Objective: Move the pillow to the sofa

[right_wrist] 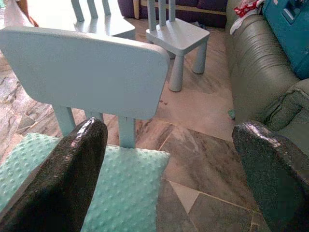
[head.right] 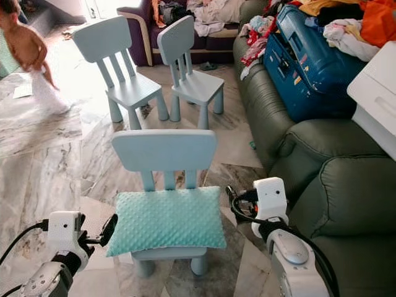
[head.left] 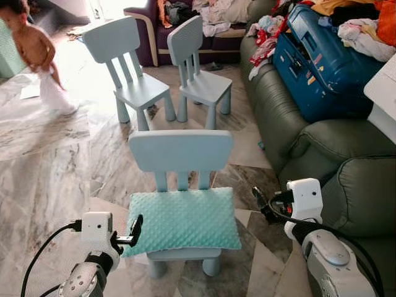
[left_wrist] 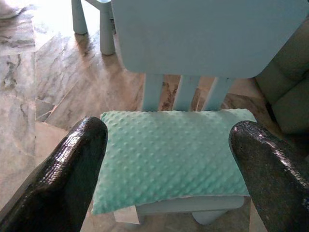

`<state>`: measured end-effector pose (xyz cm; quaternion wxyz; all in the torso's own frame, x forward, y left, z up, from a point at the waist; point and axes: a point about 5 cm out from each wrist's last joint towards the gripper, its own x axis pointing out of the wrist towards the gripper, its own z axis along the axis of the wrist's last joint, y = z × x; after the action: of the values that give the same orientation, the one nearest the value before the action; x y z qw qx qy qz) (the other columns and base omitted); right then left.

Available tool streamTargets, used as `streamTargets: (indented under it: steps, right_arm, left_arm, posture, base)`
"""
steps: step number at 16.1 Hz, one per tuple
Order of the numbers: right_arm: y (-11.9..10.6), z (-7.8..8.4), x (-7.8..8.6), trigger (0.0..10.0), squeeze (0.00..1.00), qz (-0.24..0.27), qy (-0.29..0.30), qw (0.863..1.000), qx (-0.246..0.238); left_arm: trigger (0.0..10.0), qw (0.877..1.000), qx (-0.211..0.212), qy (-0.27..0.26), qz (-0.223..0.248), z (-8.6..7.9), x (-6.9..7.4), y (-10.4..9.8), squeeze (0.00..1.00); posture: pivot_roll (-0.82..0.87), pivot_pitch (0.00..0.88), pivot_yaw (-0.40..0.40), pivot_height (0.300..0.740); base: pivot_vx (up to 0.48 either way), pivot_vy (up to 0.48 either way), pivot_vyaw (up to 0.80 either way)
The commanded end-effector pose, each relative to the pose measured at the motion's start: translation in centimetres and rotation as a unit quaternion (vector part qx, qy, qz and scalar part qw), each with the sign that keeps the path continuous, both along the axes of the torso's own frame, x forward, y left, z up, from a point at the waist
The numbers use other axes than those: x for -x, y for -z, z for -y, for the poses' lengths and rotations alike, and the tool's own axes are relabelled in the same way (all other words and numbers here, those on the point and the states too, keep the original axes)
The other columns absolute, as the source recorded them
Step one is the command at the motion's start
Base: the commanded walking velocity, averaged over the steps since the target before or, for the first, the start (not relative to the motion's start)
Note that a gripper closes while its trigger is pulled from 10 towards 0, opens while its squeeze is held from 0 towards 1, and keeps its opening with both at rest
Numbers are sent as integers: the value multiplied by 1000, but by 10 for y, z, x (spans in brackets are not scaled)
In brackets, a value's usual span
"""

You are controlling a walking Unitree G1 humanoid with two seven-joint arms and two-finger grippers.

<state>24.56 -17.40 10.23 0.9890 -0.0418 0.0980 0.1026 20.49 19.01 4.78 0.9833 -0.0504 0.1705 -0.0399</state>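
Left eye view, nearest first: the left gripper (head.left: 135,230) sits low, its black fingers spread wide, held above the near left edge of the pillow (head.left: 183,219). The right gripper (head.left: 262,199) hovers just beside the pillow's right end, fingers likewise spread and holding nothing. The pillow, mint green and dimpled, lies flat across the seat of a small pale blue chair (head.left: 180,153), overhanging the seat on both sides. To the right stands the green sofa (head.left: 346,179), near the chair; farther along its seat rest a blue suitcase (head.left: 322,59) and heaped clothes (head.left: 362,25). Beyond are two more small chairs (head.left: 158,68), and a child (head.left: 34,46) stands at the far left on the marble floor (head.left: 49,161). Judged risks: a one-sided pinch on the soft pillow could let it sag and slip off, or a pull could drag the light chair; the cluttered sofa leaves little free room, so only the near cushion looks usable.
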Motion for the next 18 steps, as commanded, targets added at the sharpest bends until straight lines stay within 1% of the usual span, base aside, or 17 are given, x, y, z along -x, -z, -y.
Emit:
streamTargets:
  steps: [1,5,7,13,18]
  right_arm:
    - [-4,0,0,10000,0,4,-2,1000,5]
    - [-5,0,-2,10000,0,6,-7,1000,7]
    - [-5,-1,-3,10000,0,7,-8,1000,6]
    - [-5,-3,-3,10000,0,7,-13,1000,7]
    - [-6,-5,-4,10000,0,10,-16,1000,7]
  left_arm:
    - [10000,1000,-7,1,-4,-1,1,0,0]
    - [10000,1000,-8,1,-3,0,0,1,0]
    - [10000,1000,-9,2,-3,1,0,1,0]
    - [10000,1000,-9,-1,-3,1,-1,1,0]
    - [10000,1000,-8,-1,-5,2,0,2,0]
  posture:
    - [-55,129,-29,740]
    - [-56,123,-33,740]
    - [-55,122,-32,728]
    - [-54,122,-34,663]
    - [-56,125,-35,597]
  base:
    - [0,0,0]
    - [0,0,0]
    - [0,0,0]
    - [0,0,0]
    - [0,0,0]
